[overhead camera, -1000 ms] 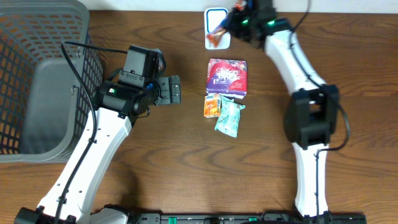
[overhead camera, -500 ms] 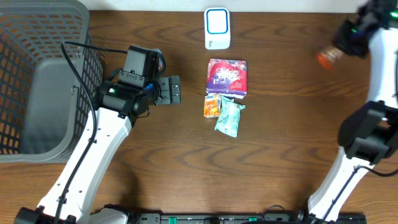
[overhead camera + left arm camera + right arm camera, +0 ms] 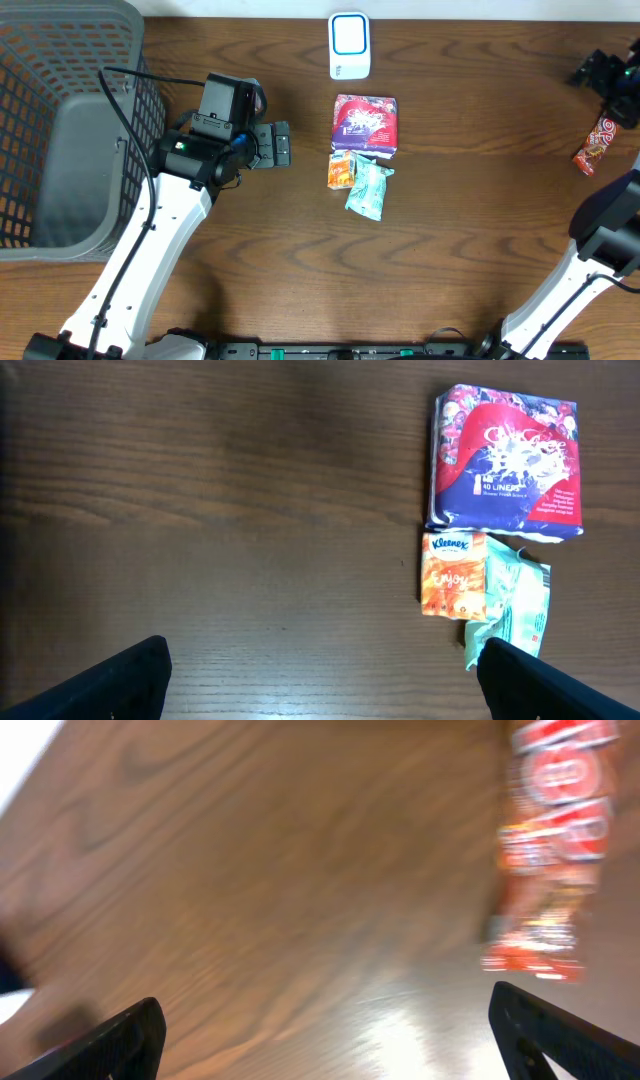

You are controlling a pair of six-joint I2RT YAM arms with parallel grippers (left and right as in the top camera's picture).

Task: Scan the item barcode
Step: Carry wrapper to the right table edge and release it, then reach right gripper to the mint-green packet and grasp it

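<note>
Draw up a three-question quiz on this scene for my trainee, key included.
1. True or false: the right gripper is clamped on the red snack packet.
2. Which lies right beside the orange Kleenex pack? A grey basket; B mint-green packet; C red snack packet.
3. How many items lie clustered below the scanner in the overhead view?
Key: 1 false, its jaws stand open and the packet lies apart; 2 B; 3 three.
</note>
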